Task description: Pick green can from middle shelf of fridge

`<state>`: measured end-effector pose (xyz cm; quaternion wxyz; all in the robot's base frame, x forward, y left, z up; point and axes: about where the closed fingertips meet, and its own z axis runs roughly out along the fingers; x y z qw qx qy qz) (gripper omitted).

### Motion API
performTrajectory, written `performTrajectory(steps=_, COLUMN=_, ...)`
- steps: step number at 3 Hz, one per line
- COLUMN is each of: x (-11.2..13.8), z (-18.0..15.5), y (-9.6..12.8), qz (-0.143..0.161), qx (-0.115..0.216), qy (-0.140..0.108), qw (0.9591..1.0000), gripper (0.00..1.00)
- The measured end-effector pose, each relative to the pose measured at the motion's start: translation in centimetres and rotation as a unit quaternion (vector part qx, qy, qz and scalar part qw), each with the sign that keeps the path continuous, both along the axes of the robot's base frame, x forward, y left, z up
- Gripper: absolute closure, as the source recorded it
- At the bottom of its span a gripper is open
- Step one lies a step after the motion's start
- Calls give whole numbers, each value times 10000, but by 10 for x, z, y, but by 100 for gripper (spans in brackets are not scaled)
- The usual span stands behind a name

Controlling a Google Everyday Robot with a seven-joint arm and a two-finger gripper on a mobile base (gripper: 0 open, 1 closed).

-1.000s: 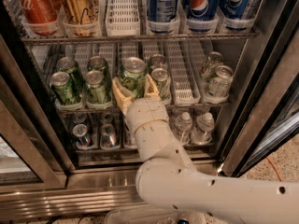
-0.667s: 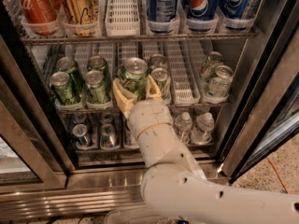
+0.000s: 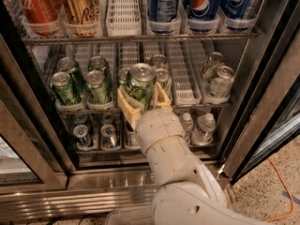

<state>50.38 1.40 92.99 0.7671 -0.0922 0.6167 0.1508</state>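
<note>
At the centre of the frame, the claw [image 3: 142, 100] clasps the green can [image 3: 141, 80] at the front of the middle shelf [image 3: 180, 76].

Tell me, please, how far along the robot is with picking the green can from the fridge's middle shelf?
Done: the fridge stands open and the tool is inside, at the front of the middle shelf. In hand: its fingers clasp the green can on both sides. Left: the can is inside the fridge, so it has yet to be drawn out.
</note>
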Motion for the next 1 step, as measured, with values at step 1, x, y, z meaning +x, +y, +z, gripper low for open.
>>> performTrajectory(steps=1, x=-13, z=0, y=-7, qz=-101, qx=-57, qy=26, qw=9999, gripper=100)
